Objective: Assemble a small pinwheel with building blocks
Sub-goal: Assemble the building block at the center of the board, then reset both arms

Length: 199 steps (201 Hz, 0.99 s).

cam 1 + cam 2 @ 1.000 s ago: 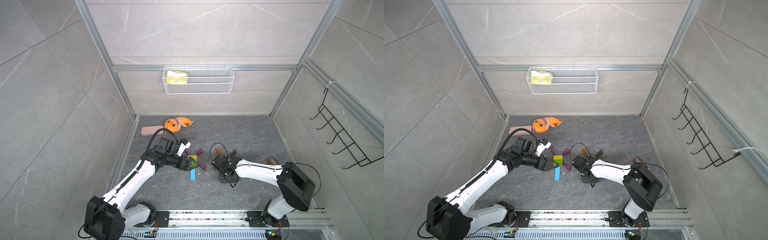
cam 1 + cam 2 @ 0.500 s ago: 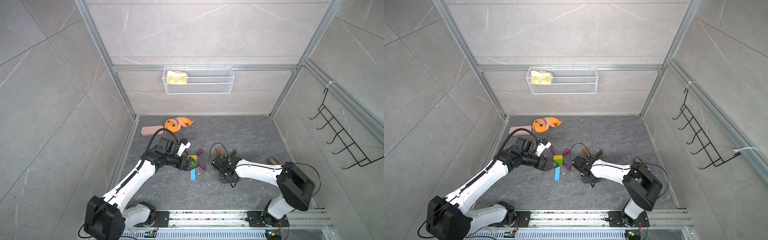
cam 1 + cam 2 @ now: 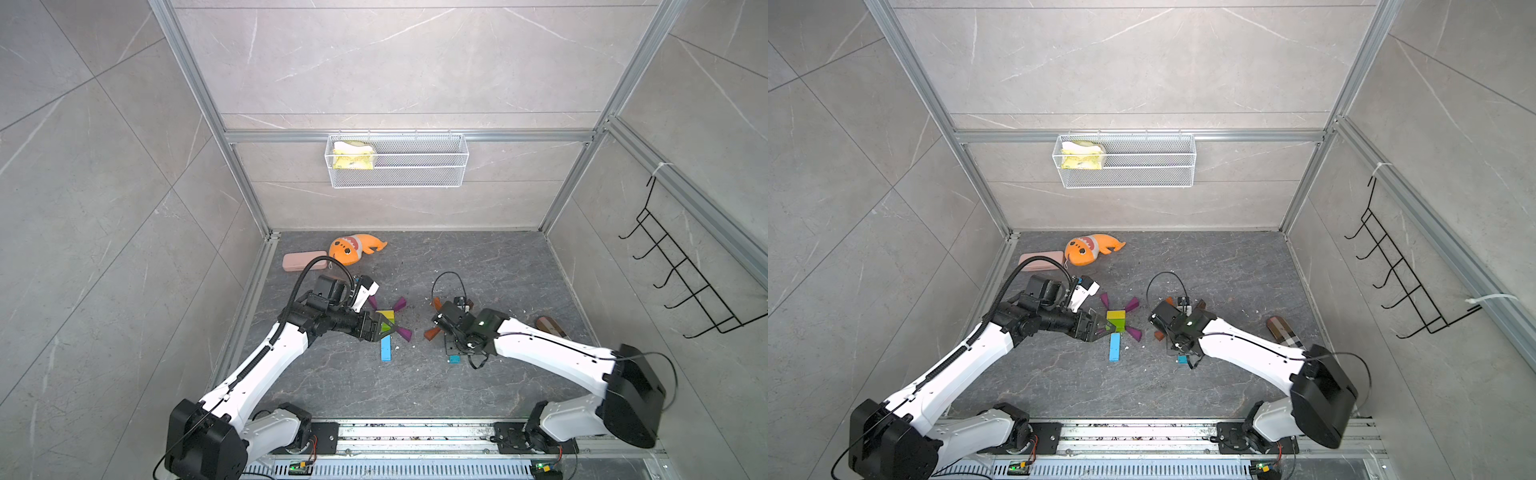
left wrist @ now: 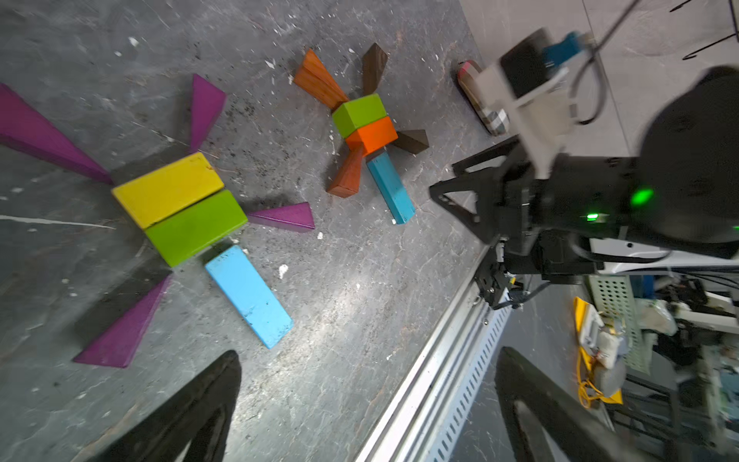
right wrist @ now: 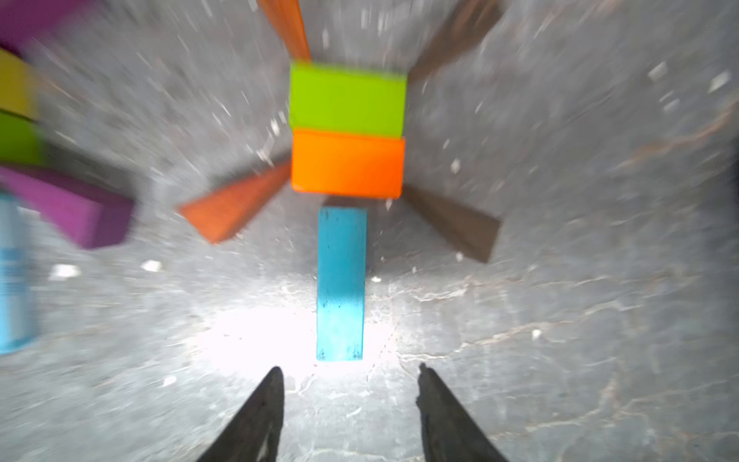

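Two flat pinwheels of building blocks lie on the floor. In the left one a yellow brick [image 4: 168, 188] and a green brick [image 4: 196, 226] carry purple wedges [image 4: 124, 328] and a light-blue bar [image 4: 248, 294]. My left gripper [image 3: 384, 326] hovers at its edge, open and empty. In the right one a green brick [image 5: 347, 98] and an orange brick [image 5: 347, 164] join two orange wedges [image 5: 236, 208], two brown wedges [image 5: 456, 224] and a blue bar [image 5: 341, 284]. My right gripper [image 5: 350, 369] is open just off the bar's free end, holding nothing.
A pink case [image 3: 304, 261] and an orange plush shark [image 3: 353, 249] lie at the back left. A brown striped object [image 3: 549, 326] lies to the right. A wire basket [image 3: 397, 162] hangs on the back wall and a hook rack [image 3: 681, 282] on the right wall.
The left arm stays nearly where it was; the right arm has moved to the right. The right gripper's jaws have spread wider.
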Available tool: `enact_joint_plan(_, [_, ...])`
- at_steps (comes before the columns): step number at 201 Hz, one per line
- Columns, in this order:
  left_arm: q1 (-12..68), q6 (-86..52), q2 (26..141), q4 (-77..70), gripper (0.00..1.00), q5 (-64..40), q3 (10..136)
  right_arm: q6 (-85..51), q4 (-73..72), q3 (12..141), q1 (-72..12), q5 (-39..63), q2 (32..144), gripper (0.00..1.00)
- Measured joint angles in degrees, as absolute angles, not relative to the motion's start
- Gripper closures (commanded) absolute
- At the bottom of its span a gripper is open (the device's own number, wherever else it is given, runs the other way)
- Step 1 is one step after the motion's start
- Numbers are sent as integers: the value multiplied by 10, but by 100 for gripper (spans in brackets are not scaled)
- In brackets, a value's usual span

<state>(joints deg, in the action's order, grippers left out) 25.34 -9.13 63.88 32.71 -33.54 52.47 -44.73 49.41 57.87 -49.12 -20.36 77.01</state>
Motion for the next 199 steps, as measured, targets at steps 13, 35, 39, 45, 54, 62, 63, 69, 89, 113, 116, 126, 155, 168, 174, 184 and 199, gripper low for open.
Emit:
enact_joint_plan(13, [253,-92,600,328,0,-283,525,-445,517,594,-489,-227,719,0])
enact_joint_plan(35, [253,-94,523,327,0,-161,525,-427,547,613,-464,-257,644,0])
enact_joint_plan(39, [253,-95,509,327,0,-128,525,-423,549,613,-453,-263,630,0])
enact_joint_plan(45, [254,-95,491,325,0,-84,524,-416,549,611,-438,-271,613,0])
enact_joint_plan(54, [254,-99,469,315,0,-10,518,-399,534,597,-406,-282,581,0])
enact_joint_plan(62, [253,-102,453,300,0,58,502,-379,511,573,-374,-287,554,0])
enact_joint_plan(63, [253,-103,452,299,0,64,500,-377,508,571,-371,-287,551,0])
enact_joint_plan(69, [253,-105,439,285,0,110,482,-360,482,547,-345,-287,531,0])
enact_joint_plan(89, [252,-102,422,201,0,232,376,-287,389,467,-262,-280,493,0])
enact_joint_plan(113, [251,-64,451,84,0,338,235,-208,298,420,-215,-283,520,0])
enact_joint_plan(116, [251,-58,457,71,0,351,221,-201,289,418,-211,-286,527,0])
enact_joint_plan(126, [246,-38,473,24,0,385,183,-179,254,410,-196,-294,555,0])
enact_joint_plan(155, [191,0,520,-116,0,414,131,-139,120,355,-146,-296,609,0])
enact_joint_plan(168, [151,3,549,-173,0,398,130,-125,43,310,-128,-288,620,0])
enact_joint_plan(174, [132,2,564,-199,0,385,130,-118,6,286,-122,-286,622,0])
enact_joint_plan(184, [99,-2,592,-241,0,358,129,-107,-54,247,-112,-280,625,0])
enact_joint_plan(199, [53,-10,641,-297,0,307,129,-85,-126,207,-98,-273,642,0])
